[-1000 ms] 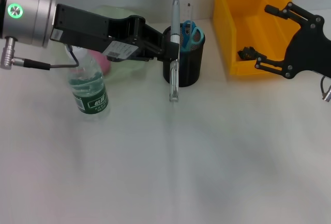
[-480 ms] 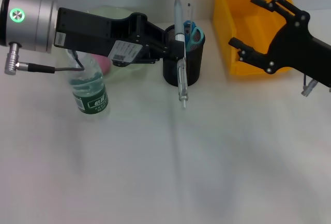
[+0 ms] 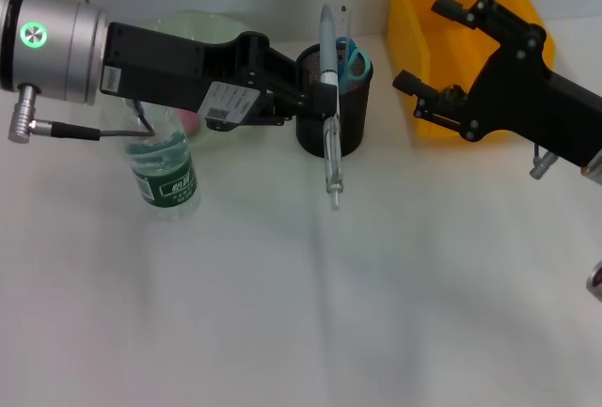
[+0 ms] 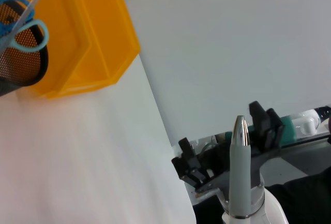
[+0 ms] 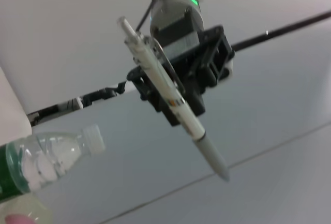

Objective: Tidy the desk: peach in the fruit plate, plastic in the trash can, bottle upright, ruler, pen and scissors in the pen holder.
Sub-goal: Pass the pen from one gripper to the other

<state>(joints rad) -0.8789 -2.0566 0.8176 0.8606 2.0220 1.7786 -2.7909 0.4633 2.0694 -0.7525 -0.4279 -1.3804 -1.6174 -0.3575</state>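
Pinching the pen (image 3: pixel 329 116) mid-barrel, my left gripper (image 3: pixel 324 97) holds it firmly: light, stiff, slippery; right gripper (image 3: pixel 428 45) spread

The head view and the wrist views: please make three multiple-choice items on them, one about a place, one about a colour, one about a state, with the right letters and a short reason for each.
1. Where are the scissors?
A. in the pen holder
B. in the trash can
C. flat on the desk

2. What colour is the trash can?
A. black
B. yellow
C. pale green

3. What does the left gripper hold?
A. nothing
B. the bottle
C. the pen

Answers:
1 A: the blue handles stick out of the black mesh cup.
2 B: the bin behind the right gripper is bright yellow.
3 C: the pen lies nearly level in its fingers, in front of the pen holder; the right gripper is open and empty.
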